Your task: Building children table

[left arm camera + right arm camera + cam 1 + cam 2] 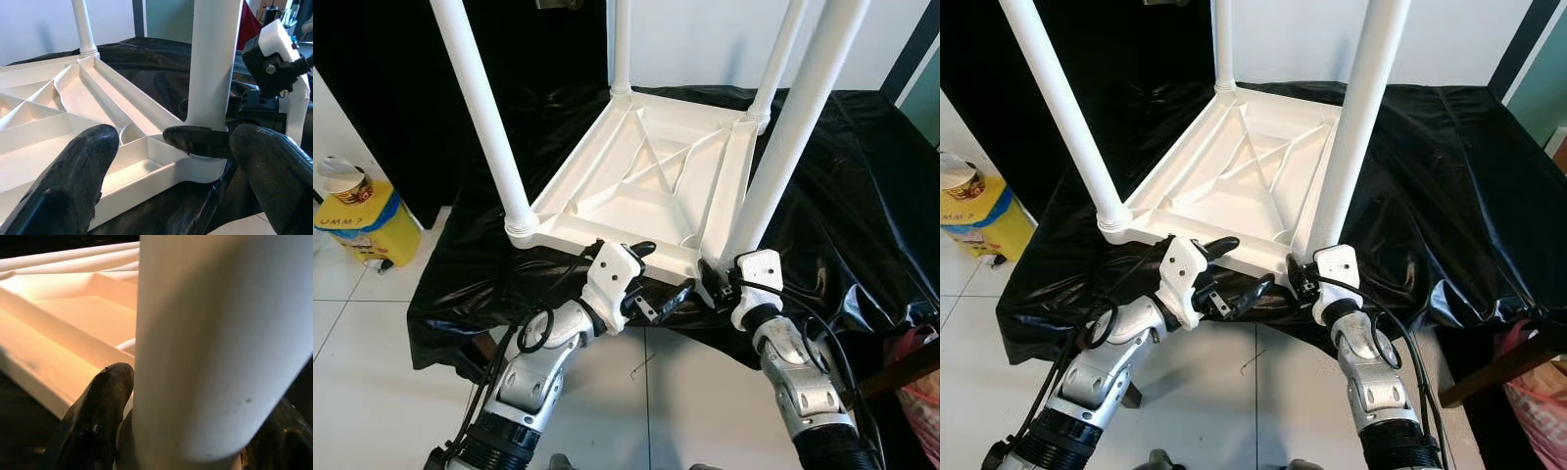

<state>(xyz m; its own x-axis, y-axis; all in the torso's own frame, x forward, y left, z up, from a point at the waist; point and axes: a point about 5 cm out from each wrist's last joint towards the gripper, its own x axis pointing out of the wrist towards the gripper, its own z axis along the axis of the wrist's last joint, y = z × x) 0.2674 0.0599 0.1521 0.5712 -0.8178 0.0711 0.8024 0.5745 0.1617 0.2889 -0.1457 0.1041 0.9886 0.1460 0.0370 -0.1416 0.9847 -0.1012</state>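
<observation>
The white children's tabletop [646,176] lies upside down on the black-draped desk [862,196], and all four white legs stand in its corner sockets, so the build looks nearly done. The right hand [717,286] is clamped around the base of the near right leg [793,127], a finger [93,421] pressed to each side, probably seating or tightening it. The left hand [651,284] hovers with fingers apart at the tabletop's near edge, holding nothing.

White ribbed tabletop [646,176] upside down on black sheet, four legs [484,122] upright.
</observation>
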